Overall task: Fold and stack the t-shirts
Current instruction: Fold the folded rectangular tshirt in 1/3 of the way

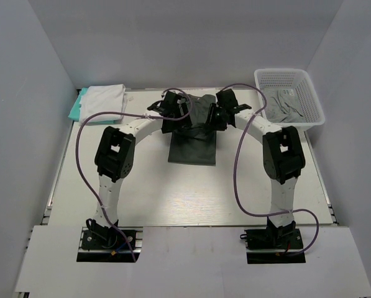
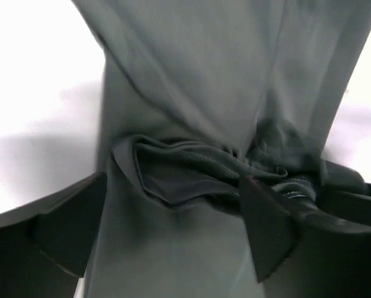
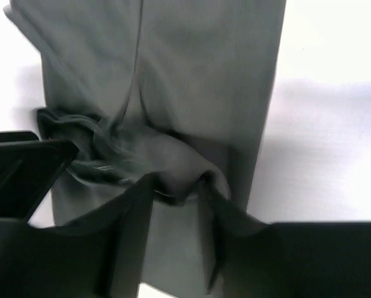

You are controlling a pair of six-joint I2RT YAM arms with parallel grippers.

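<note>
Top external view, listed near to far.

1. Surface: bare ahead of the arm bases.
2. Dark charcoal-grey t-shirt: mid-surface and narrowed to a long strip. Its near end lies flat; its far end is raised and bunched between the two arms.
3. Right end effector: partly open around a wad of that shirt's far end.
4. Left end effector: fingers stand apart on either side of a gathered fold of the same shirt. It is not gripping.
5. Far left corner: white t-shirt, folded, resting on the teal t-shirt.
6. Far right: lattice basket holding the lighter grey t-shirt, crumpled.

Status, as judged: two of four shirts are folded and stacked. The charcoal one is mid-fold, with its crosswise fold and stacking outstanding. The grey one is not yet begun.
</note>
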